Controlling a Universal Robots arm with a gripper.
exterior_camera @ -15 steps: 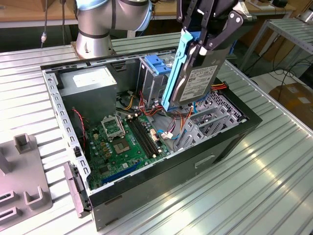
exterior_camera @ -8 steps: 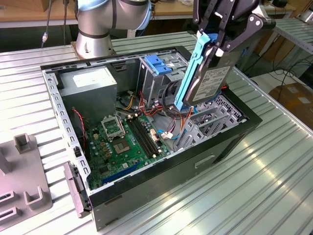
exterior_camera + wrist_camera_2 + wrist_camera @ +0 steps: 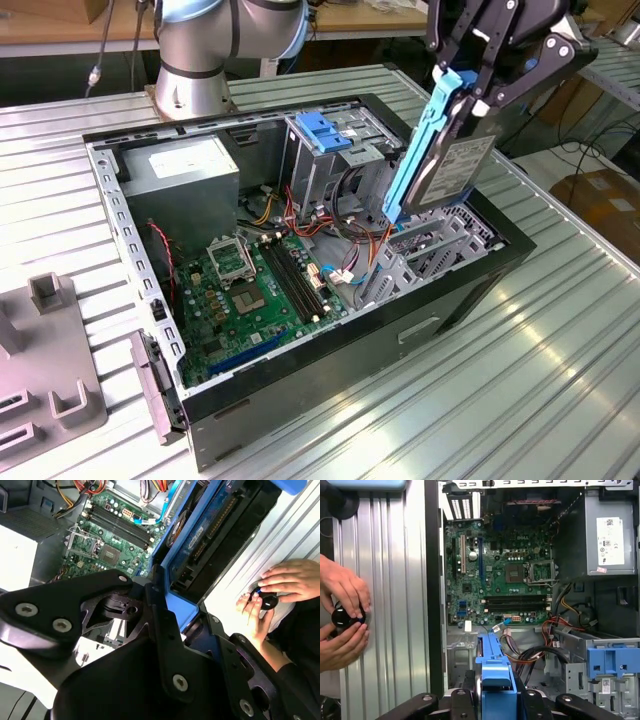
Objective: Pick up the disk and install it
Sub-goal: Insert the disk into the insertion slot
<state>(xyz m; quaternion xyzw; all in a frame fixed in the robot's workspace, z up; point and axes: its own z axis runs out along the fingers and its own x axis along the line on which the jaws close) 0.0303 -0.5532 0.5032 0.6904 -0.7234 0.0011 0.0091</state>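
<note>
The disk, a grey metal drive with a white label in a bright blue carrier, hangs on edge and tilted above the open computer case, over its side at the exterior view's right. My gripper is shut on the disk's upper end, black fingers on either side. In the first wrist view the blue carrier sticks out between the fingers toward the case interior. In the second wrist view the disk runs away from the black gripper body, above the motherboard edge.
Inside the case are a green motherboard, a grey power supply, a metal drive cage with a blue latch and loose cables. A person's hands hold a black round object beside the case. A grey fixture stands at the exterior view's left.
</note>
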